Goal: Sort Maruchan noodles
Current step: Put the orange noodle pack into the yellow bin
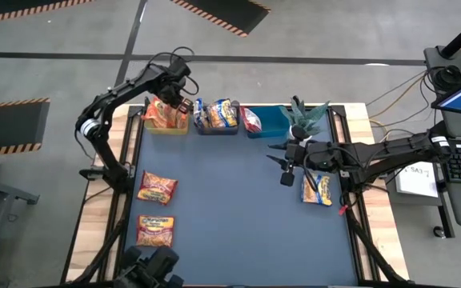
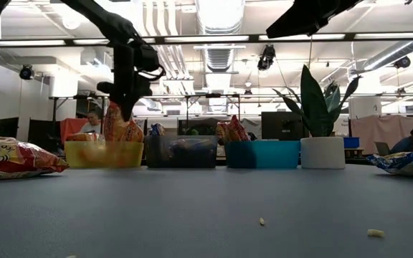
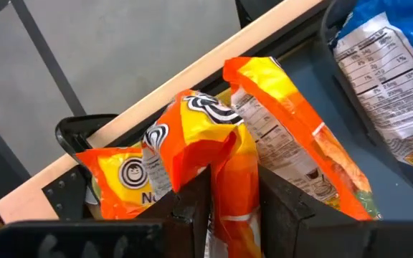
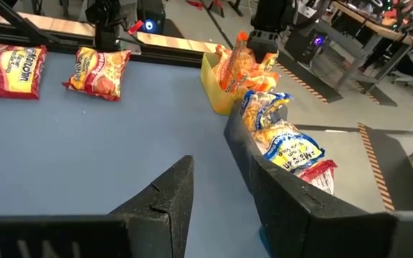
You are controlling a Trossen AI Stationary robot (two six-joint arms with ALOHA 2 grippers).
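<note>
My left gripper (image 1: 174, 102) hangs over the yellow bin (image 1: 166, 126) at the table's far left and is shut on an orange noodle packet (image 3: 214, 143). More orange packets (image 3: 300, 136) stand in that bin. The grey bin (image 1: 217, 120) beside it holds yellow-and-blue packets, and the blue bin (image 1: 266, 122) holds a red one. Two red-orange packets (image 1: 157, 188) (image 1: 154, 230) lie flat at the table's left, and a yellow-and-blue packet (image 1: 317, 190) lies at its right. My right gripper (image 1: 285, 162) hovers open over the table's right middle with nothing between its fingers. My left gripper pinches one end of the orange packet (image 3: 229, 190) between its two fingers (image 3: 192, 211). The fingers come from above, slanting down. The crumpled packet hangs upright below them (image 2: 120, 123), and its lower end dips into the yellow bin among the other orange packets.
A potted plant in a white pot (image 1: 302, 120) stands at the far right, next to the blue bin. The wooden table edge (image 1: 126, 144) and metal frame run along both sides. A few crumbs (image 2: 262, 221) lie on the blue mat.
</note>
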